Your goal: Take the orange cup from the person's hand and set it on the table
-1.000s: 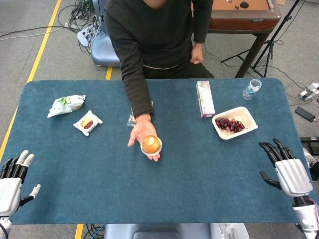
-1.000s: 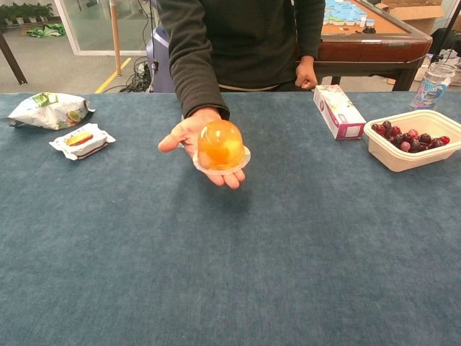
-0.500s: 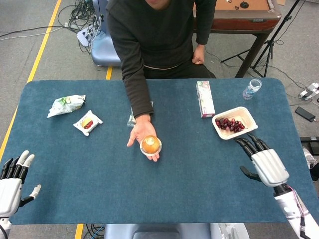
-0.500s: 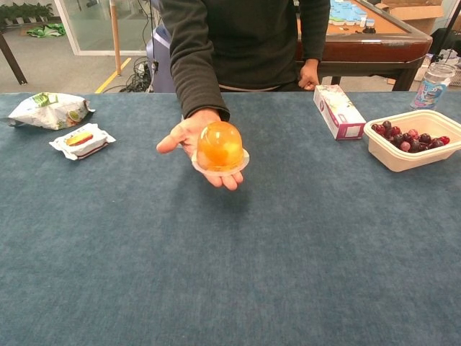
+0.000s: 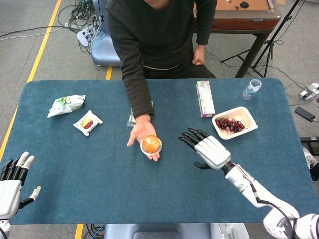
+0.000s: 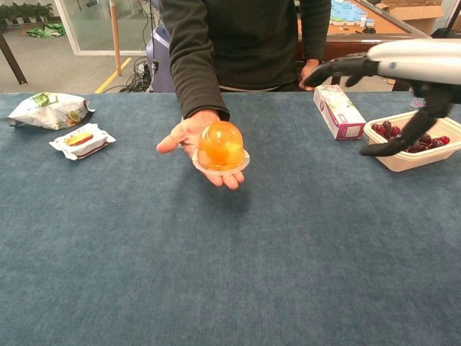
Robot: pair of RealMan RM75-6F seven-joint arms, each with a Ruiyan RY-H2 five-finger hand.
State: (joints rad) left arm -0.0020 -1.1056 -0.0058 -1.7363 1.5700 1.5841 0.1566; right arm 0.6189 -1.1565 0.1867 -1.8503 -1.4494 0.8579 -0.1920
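Note:
The orange cup point(image 5: 151, 144) point(image 6: 220, 146) is a clear dome with orange contents, sitting upside down on the person's open palm point(image 5: 141, 132) point(image 6: 189, 132) above the middle of the blue table point(image 5: 99, 174). My right hand point(image 5: 209, 149) point(image 6: 392, 68) hovers open to the right of the cup, fingers spread and pointing toward it, with a clear gap between them. My left hand point(image 5: 12, 184) hovers open at the table's near left corner, holding nothing; the chest view does not show it.
A white tray of dark grapes point(image 5: 234, 122) point(image 6: 412, 138) and a pink box point(image 5: 205, 98) point(image 6: 337, 112) lie right of the cup. A water bottle point(image 5: 251, 88) stands at the far right. Two snack packets point(image 5: 66, 105) point(image 5: 87, 122) lie at the left.
My right hand has swung left from the table's right edge, past the grape tray, to just right of the cup. The left hand, the person's palm and the cup have stayed put.

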